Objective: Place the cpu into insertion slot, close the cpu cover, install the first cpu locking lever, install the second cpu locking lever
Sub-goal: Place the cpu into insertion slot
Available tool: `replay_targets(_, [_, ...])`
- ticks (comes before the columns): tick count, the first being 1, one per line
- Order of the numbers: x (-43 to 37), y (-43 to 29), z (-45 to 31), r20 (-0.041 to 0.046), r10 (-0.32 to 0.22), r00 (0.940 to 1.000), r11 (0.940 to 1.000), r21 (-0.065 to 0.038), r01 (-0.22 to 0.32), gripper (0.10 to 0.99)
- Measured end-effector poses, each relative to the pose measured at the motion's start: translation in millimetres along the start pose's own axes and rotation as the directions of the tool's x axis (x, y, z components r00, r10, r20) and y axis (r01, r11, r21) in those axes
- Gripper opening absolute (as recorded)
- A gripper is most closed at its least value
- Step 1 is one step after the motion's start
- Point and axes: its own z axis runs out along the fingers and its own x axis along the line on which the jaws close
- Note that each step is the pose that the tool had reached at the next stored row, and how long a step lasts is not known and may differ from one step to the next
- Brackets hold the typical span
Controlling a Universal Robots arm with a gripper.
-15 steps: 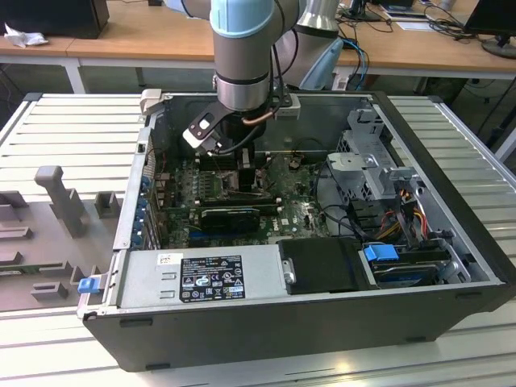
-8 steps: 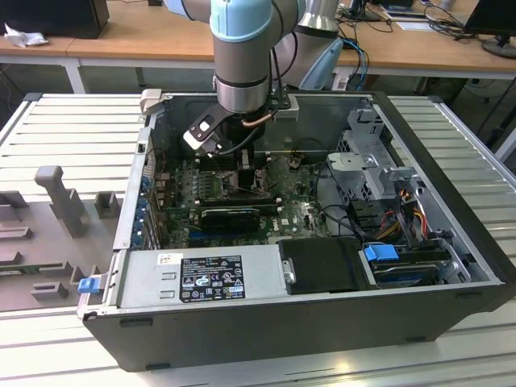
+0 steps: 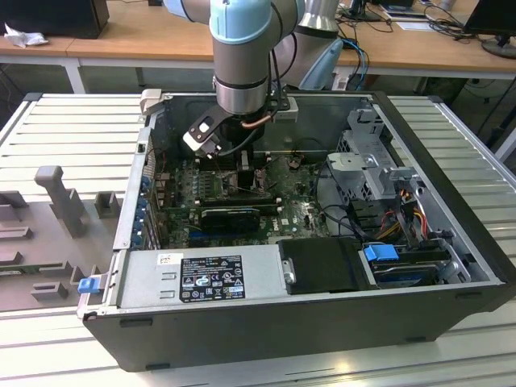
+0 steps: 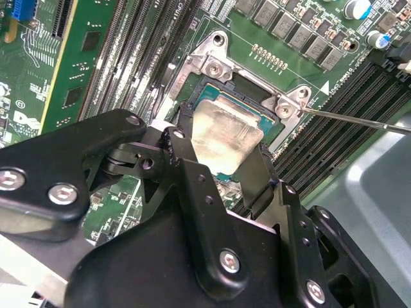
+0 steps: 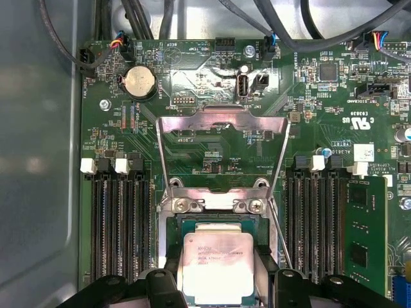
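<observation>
The cpu (image 5: 218,264), light, stiff, slick-topped and, I judge, fragile underneath, sits pinched by two opposite edges in my gripper's (image 5: 219,281) narrow jaws, over the insertion slot (image 5: 170,234), the cpu cover (image 5: 221,120) standing open beyond.

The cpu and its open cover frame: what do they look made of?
The cpu: its top looks like metal, matte silvery-tan, with soft dull reflections. The cpu cover: apparently thin sheet steel, grey and semi-glossy, catching bright glints along its bent edges.
</observation>
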Motion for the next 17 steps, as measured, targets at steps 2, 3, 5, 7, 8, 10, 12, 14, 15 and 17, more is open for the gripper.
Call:
replay_targets(2, [0.0,0.0,0.0,0.0000,0.000,1.0000,1.0000,0.000,0.000,0.529])
replay_targets(3, [0.0,0.0,0.1,-0.0001,0.000,1.0000,1.0000,0.000,0.000,0.537])
replay_targets(5, [0.0,0.0,0.1,0.0000,0.000,1.0000,1.0000,0.000,0.000,0.537])
replay_targets(7, [0.0,0.0,0.1,0.0000,0.000,1.0000,1.0000,0.000,0.000,0.600])
replay_targets(8, [0.0,0.0,0.2,-0.0001,0.000,1.0000,1.0000,0.000,0.000,0.600])
replay_targets(10, [0.0,0.0,0.1,-0.0001,0.000,1.0000,1.0000,0.000,0.000,0.600])
replay_targets(12, [0.1,0.1,-2.7,-0.0001,0.000,1.0000,1.0000,0.000,0.000,0.600])
replay_targets(14, [0.1,0.3,-5.5,-0.0001,0.000,1.0000,1.0000,0.000,0.000,0.600])
replay_targets(15, [0.1,0.4,-6.7,-0.0001,0.000,1.0000,1.0000,0.000,0.000,0.600])
replay_targets(17, [0.2,0.4,-7.2,-0.0004,0.000,1.0000,1.0000,0.000,0.000,0.600])
